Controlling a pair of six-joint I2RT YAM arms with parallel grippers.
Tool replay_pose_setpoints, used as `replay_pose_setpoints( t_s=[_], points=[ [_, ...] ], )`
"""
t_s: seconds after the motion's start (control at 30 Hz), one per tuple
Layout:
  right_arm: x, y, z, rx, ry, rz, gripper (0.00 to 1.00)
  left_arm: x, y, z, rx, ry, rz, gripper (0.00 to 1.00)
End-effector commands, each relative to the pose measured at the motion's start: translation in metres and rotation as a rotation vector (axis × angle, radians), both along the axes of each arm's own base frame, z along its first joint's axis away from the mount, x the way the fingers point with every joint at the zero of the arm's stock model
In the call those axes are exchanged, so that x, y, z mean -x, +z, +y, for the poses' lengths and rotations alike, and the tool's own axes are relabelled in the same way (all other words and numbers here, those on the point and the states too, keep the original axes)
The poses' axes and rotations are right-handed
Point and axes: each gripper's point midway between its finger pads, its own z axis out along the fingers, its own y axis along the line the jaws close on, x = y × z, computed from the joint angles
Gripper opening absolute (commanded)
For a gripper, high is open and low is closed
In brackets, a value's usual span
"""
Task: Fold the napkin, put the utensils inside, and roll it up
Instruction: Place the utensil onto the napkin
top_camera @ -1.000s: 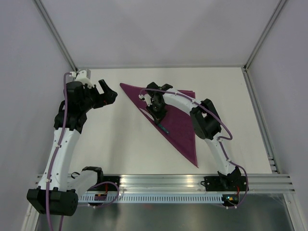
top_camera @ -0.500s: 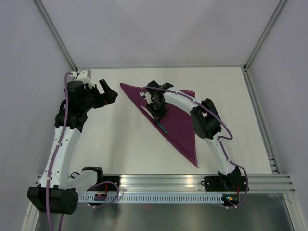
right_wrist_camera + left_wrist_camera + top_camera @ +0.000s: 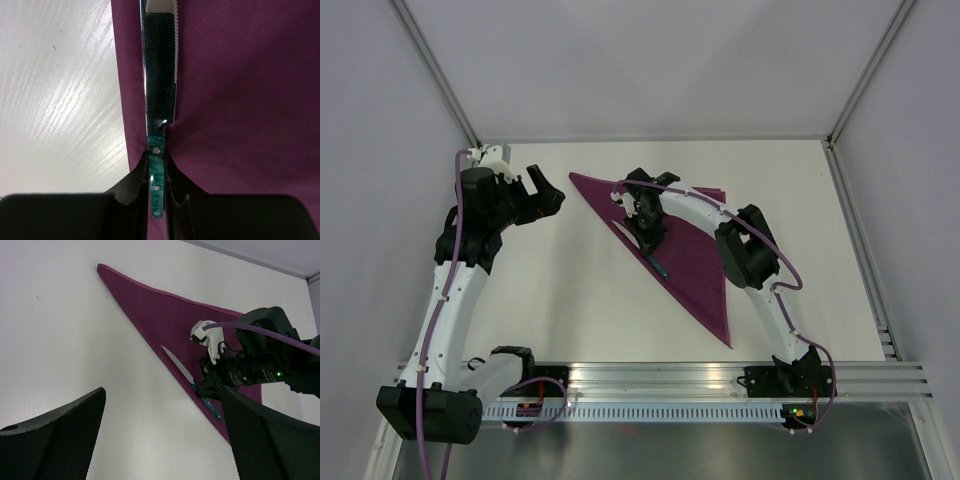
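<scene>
Your knife [image 3: 159,100] is pinched by its green handle between the narrowly set fingers of the right pincer [image 3: 156,165], with the silver blade running straight out ahead of the fingertips. Beneath them and off to the right in that pincer's own view lies the napkin [image 3: 240,100], folded into a triangle. The knife runs along the napkin's long edge, just inside it. Left of the fingers is bare white table [image 3: 60,90]. Your left pincer [image 3: 545,195] hangs well apart over the table beyond the cloth's far-left corner, jaws spread wide, holding nothing.
</scene>
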Motion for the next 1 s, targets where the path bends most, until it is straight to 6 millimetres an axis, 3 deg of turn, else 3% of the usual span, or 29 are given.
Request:
replay_pose_setpoints(
  t_s=[0.0, 0.23, 0.33, 0.47, 0.67, 0.87, 0.93, 0.97],
  points=[
    [-0.002, 0.001, 0.0, 0.011, -0.04, 0.013, 0.0, -0.001, 0.004, -0.004, 0.048, 0.01, 0.008, 1.0],
    [-0.001, 0.0, 0.0, 0.011, -0.036, 0.018, 0.02, -0.001, 0.004, -0.004, 0.046, 0.008, 0.006, 1.0],
    [0.0, 0.002, 0.001, 0.003, -0.028, 0.019, 0.1, -0.002, 0.004, -0.004, 0.045, 0.007, 0.002, 1.0],
    [-0.001, 0.01, 0.004, -0.016, -0.016, 0.009, 0.29, -0.002, 0.005, -0.004, 0.045, 0.001, -0.004, 1.0],
    [-0.004, 0.033, 0.009, -0.056, 0.003, -0.019, 0.45, -0.003, 0.013, -0.002, 0.047, 0.014, -0.048, 1.0],
    [-0.008, 0.062, 0.009, -0.085, 0.018, -0.074, 0.47, -0.003, 0.036, -0.001, 0.048, 0.02, -0.144, 1.0],
    [-0.012, 0.085, 0.011, -0.116, 0.015, -0.127, 0.47, 0.001, 0.048, -0.01, 0.046, -0.052, -0.195, 1.0],
    [-0.019, 0.107, 0.009, -0.147, 0.002, -0.182, 0.47, 0.003, 0.052, -0.016, 0.049, -0.095, -0.216, 1.0]
  ],
)
